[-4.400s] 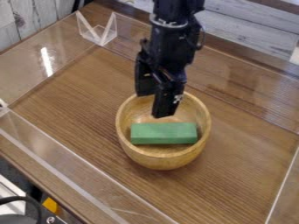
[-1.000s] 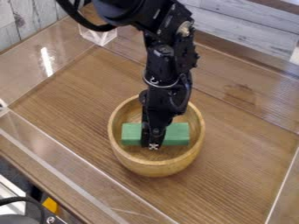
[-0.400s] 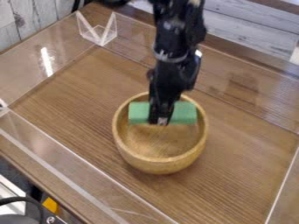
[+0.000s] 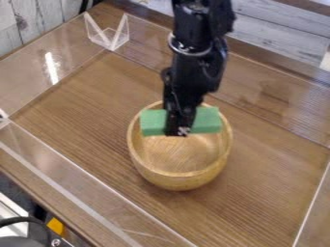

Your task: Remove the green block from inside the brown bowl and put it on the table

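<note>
Pinching the green block (image 4: 160, 123), jaws hold it above the brown bowl (image 4: 183, 164); wood-grain table (image 4: 77, 106), clear acrylic walls (image 4: 106, 31).

Single high front view over table (image 4: 77, 106)

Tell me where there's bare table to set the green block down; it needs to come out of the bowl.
Bare table lies left of the brown bowl, toward the acrylic wall, and right of it toward the far edge. The gripper, shut on the green block, crowds the bowl's middle.
</note>
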Action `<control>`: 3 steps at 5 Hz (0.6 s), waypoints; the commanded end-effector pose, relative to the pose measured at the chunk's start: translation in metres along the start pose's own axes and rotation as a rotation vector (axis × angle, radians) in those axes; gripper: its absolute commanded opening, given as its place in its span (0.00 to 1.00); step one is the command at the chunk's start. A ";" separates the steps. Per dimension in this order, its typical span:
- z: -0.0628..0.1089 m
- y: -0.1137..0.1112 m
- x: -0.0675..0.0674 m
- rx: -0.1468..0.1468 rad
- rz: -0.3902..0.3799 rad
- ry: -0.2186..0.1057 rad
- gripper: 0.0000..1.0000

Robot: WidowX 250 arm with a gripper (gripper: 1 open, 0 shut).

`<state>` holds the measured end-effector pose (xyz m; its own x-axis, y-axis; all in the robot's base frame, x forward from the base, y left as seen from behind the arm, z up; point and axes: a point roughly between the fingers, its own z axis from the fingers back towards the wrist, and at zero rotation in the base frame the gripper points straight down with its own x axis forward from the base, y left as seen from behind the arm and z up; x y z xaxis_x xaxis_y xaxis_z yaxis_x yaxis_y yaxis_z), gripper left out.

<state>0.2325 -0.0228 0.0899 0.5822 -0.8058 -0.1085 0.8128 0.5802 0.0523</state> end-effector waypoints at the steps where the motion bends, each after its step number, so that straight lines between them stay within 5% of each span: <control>1: 0.005 -0.026 0.013 0.020 -0.001 -0.039 0.00; 2: -0.003 -0.051 0.026 0.021 -0.019 -0.046 0.00; 3: -0.023 -0.052 0.033 0.026 -0.022 -0.051 0.00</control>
<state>0.2044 -0.0765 0.0548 0.5606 -0.8237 -0.0846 0.8281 0.5578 0.0558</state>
